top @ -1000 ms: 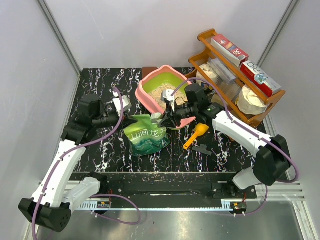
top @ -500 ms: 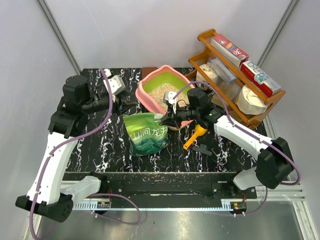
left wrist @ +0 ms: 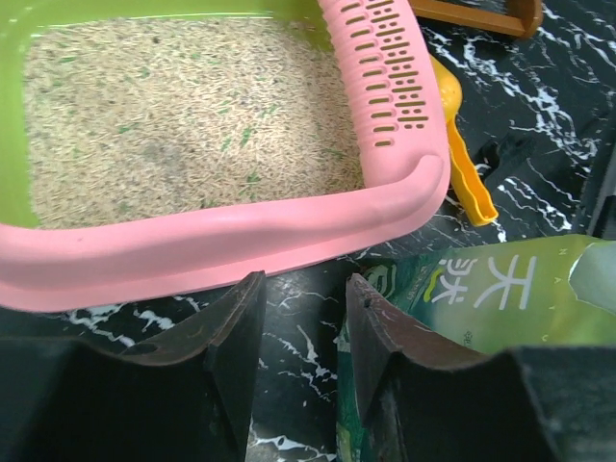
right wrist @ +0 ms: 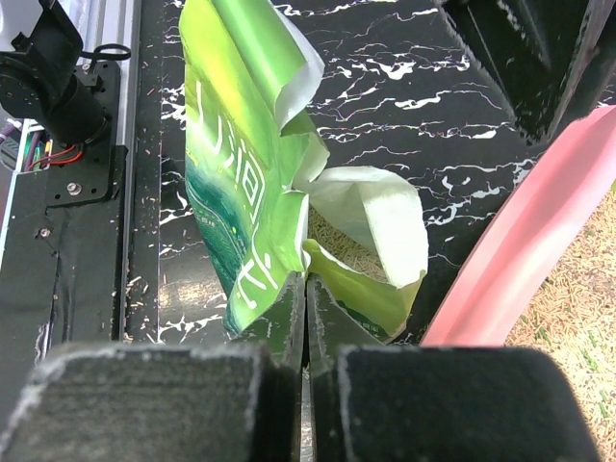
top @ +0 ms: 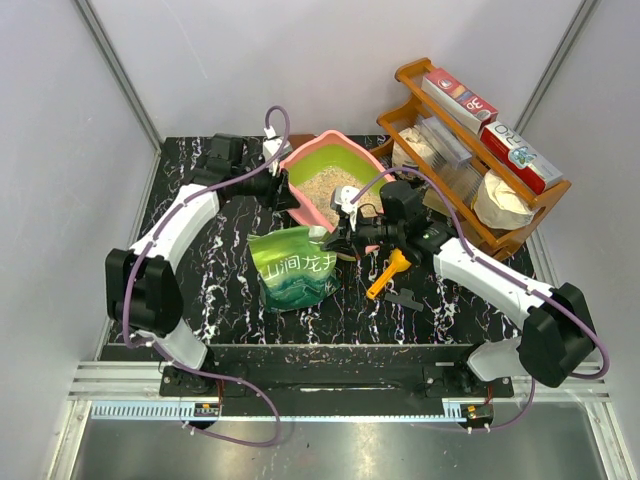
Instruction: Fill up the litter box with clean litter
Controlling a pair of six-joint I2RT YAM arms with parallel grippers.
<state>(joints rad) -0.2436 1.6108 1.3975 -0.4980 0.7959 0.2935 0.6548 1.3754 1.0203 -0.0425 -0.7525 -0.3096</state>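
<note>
I hold right pincer [right wrist: 306,289] clamped on green bag [right wrist: 231,173] rim, ready to tip it; left pincer [left wrist: 300,289] half-wide, empty, litter box [left wrist: 221,245] just ahead, probably to steady it; clean litter [left wrist: 183,115] lies inside

I'm working in a robot lab test cell: plain grey panel walls [top: 300,60] on aluminium struts [top: 120,75] box in a black marbled table [top: 200,290]. Two robot arms [top: 480,275] bolt to a base rail [top: 320,378], trailing purple cables [top: 243,442].
</note>
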